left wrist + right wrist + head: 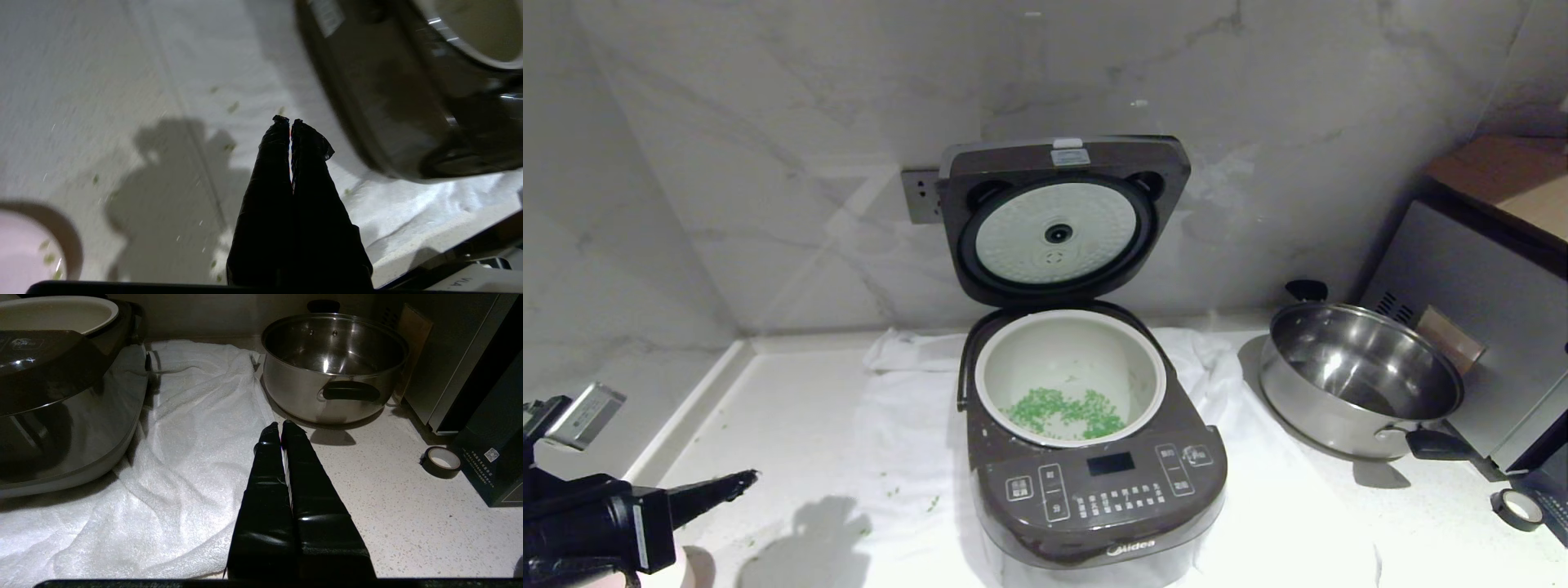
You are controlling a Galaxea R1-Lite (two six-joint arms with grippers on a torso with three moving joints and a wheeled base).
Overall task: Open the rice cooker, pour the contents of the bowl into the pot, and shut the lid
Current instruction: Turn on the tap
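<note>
Black left pincer (290, 121) tapers to seemingly tape-wrapped tips, glossy.

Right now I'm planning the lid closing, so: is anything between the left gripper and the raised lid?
Nothing visible does. The left gripper, shut and empty, hangs low to the cooker's left; the lid stands upright at the back, with open air between them. The pot's rim is bare too.
</note>
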